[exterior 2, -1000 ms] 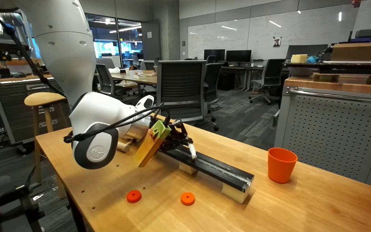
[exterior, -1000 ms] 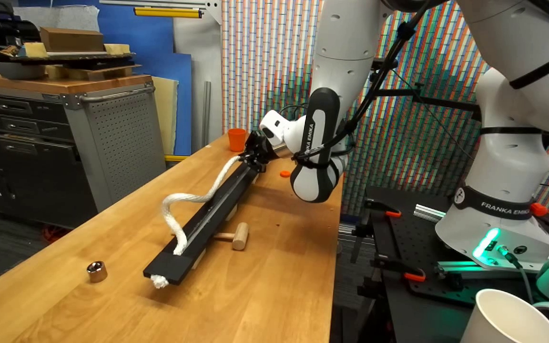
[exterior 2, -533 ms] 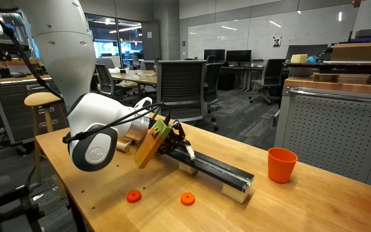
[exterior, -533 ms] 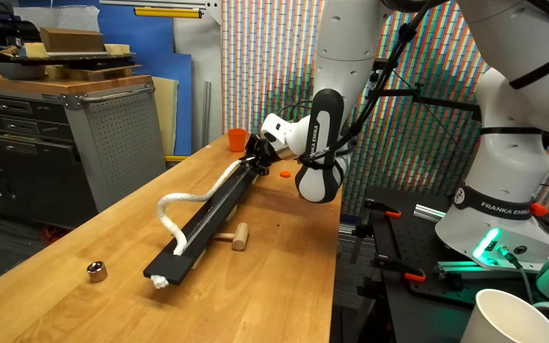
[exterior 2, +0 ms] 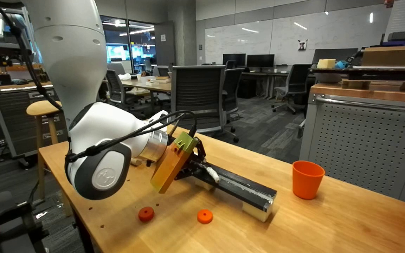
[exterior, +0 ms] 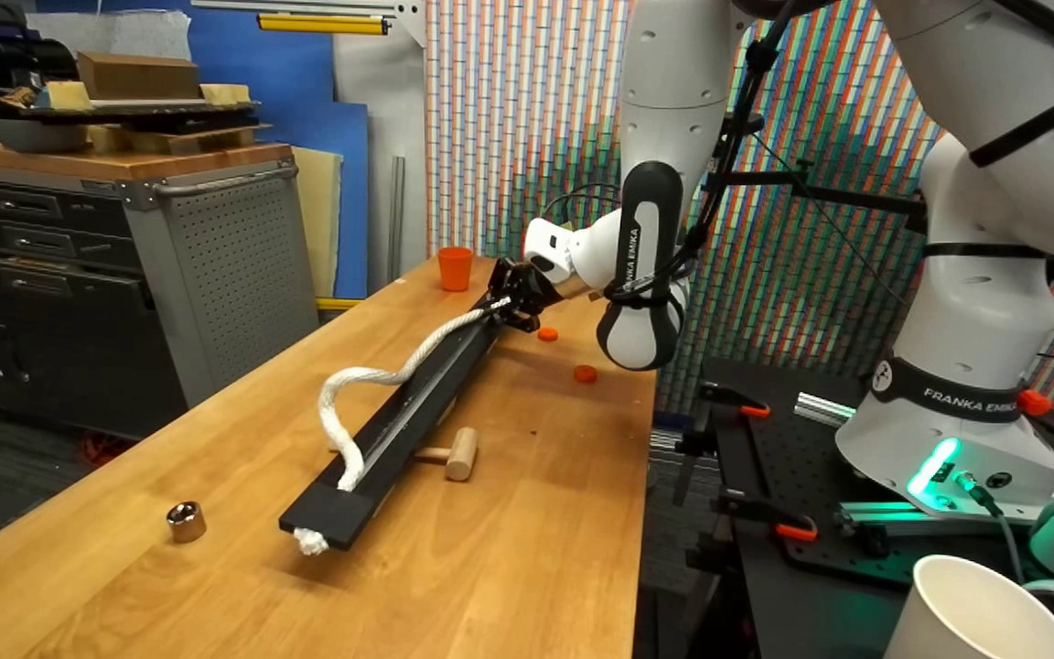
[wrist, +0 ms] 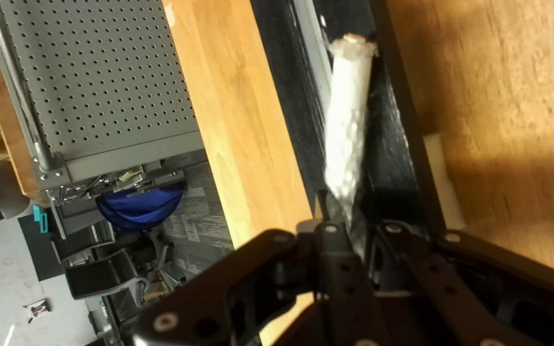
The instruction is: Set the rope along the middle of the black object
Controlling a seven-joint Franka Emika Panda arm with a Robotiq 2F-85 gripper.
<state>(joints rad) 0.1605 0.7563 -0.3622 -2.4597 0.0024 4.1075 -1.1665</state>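
Observation:
The white rope (exterior: 335,412) runs from under the near end plate of the black object, a long bar (exterior: 321,513). It bows out past the bar's side in a loop, then goes along the bar to my gripper (exterior: 501,307). My gripper is shut on the rope near its far end, low over the bar, also in an exterior view (exterior 2: 202,164). In the wrist view, the rope's free end (wrist: 349,115) sticks out beyond the gripper (wrist: 349,223). It appears over the bar (wrist: 395,158), beside the light middle groove. The fingers partly hide the gripped part.
Pale blocks (exterior 2: 257,210) hold the bar above the table. A wooden mallet (exterior: 461,454) lies beside the bar, its handle partly hidden. A metal ring (exterior: 186,522), an orange cup (exterior 2: 307,180) and two orange discs (exterior 2: 146,214) (exterior 2: 205,216) stand on the table.
My gripper has moved across the bar toward the discs' side, pulling the rope along. The rope's far part now lies lower and nearer the bar. The bar has shifted very slightly.

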